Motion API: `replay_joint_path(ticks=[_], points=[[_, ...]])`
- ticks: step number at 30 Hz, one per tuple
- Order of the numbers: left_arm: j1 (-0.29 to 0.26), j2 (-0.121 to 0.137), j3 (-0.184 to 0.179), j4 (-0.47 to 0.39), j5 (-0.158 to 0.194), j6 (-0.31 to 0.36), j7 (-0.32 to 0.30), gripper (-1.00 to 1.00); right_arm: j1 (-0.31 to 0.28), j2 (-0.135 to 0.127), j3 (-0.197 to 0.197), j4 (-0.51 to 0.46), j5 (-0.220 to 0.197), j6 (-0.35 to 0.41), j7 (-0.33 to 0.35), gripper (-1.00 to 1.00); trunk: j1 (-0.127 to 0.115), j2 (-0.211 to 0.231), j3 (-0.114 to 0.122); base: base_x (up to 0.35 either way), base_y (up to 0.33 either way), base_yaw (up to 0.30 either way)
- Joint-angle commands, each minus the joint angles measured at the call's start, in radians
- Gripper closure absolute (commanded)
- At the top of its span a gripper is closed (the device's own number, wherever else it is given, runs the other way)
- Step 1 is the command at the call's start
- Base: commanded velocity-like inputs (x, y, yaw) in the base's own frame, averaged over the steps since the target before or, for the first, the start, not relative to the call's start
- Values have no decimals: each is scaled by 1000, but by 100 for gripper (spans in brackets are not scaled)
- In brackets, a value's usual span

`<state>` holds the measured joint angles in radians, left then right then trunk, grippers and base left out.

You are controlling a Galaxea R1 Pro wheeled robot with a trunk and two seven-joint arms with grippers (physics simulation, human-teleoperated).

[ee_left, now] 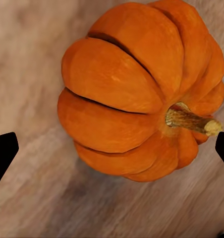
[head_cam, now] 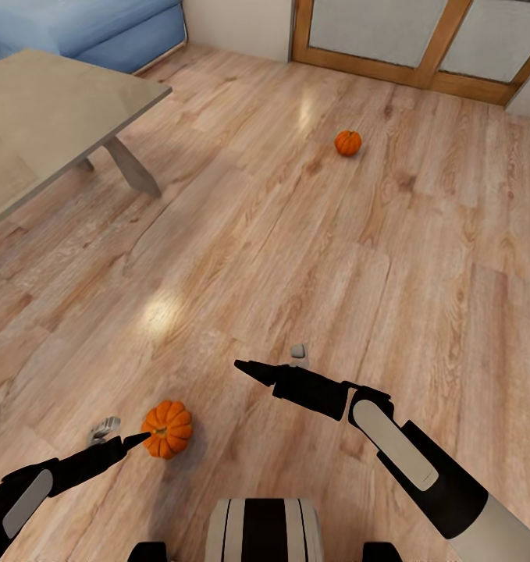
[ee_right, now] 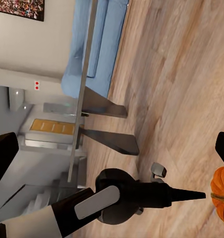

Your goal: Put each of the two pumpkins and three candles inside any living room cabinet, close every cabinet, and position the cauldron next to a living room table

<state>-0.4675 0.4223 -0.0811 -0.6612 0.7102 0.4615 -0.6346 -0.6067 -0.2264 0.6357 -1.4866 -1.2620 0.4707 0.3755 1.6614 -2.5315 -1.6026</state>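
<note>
My left end effector (head_cam: 137, 439) hangs open right at the near pumpkin (head_cam: 168, 428) on the floor (head_cam: 296, 257).

In the left wrist view that pumpkin (ee_left: 141, 89) sits ribbed and orange with its stem (ee_left: 194, 121) to one side, and my two dark fingertips (ee_left: 3, 153) stand wide apart either side of it, touching nothing. In the head view the fingertip reaches the pumpkin's left edge. My right end effector (head_cam: 245, 367) is raised over bare planks, well apart from either pumpkin; I cannot tell whether it is open or closed. The second pumpkin (head_cam: 347, 143) rests far ahead on the floor, near the wood-framed doors (head_cam: 421, 39). The worktop (head_cam: 54, 109) stands at my front left, with the blue sofa (head_cam: 101, 23) behind it.
</note>
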Motion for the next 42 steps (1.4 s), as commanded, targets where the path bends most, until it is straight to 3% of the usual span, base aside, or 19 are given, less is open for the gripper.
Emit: replay_joint_path(ticks=[1, 16, 33, 36, 42], points=[[0, 1, -3, -1, 11, 8, 1, -100, -1, -1, 1, 0, -7, 3, 0, -100, 0, -1, -5, 0, 0, 0], [0, 1, -3, -1, 12, 7, 1, -100, -1, -2, 0, 0, -8, 0, 3, -100, 7, -4, -63, 0, 0, 0], [0, 9, -2, -1, 12, 8, -2, -100, -1, -2, 1, 0, -7, 0, 2, -100, 7, -4, -66, 0, 0, 0], [0, 11, -2, -1, 5, 8, -60, -100, -1, -2, 1, 0, -7, 0, 2, -100, 7, -4, -66, 69, -55, 0], [0, 21, -1, 0, 5, 8, -78, -100, -1, -1, 1, 0, -6, 0, 2, -100, 7, -4, -66, 21, -18, 0]])
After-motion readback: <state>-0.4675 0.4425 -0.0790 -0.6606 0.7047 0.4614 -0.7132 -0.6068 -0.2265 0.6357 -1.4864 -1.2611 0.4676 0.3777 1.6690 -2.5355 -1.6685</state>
